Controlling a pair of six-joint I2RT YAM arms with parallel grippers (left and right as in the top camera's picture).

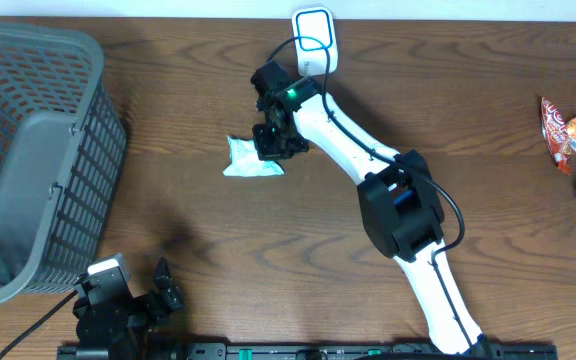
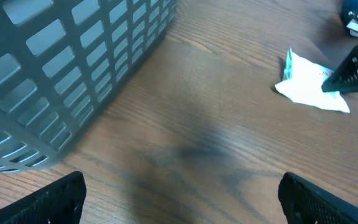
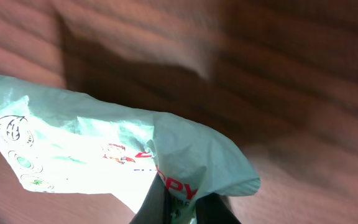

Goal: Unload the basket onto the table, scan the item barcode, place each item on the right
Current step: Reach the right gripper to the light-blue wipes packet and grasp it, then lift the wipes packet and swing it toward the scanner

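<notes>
A pale green-and-white snack packet [image 1: 248, 160] lies on the wooden table left of centre. My right gripper [image 1: 271, 145] sits over its right edge, shut on the packet [image 3: 104, 149]; the two dark fingertips [image 3: 151, 205] pinch the crinkled film with red lettering. In the left wrist view the same packet [image 2: 309, 84] shows at the upper right with the right gripper's dark tip on it. My left gripper [image 2: 182, 196] hangs open over bare wood at the front left, nothing between its fingers. A white barcode scanner [image 1: 315, 40] stands at the table's far edge.
A large grey mesh basket [image 1: 28, 150] fills the left side, its wall [image 2: 73, 68] close to my left gripper. Red and blue snack packets [image 1: 573, 140] lie at the right edge. The right arm [image 1: 388, 190] stretches diagonally across the middle.
</notes>
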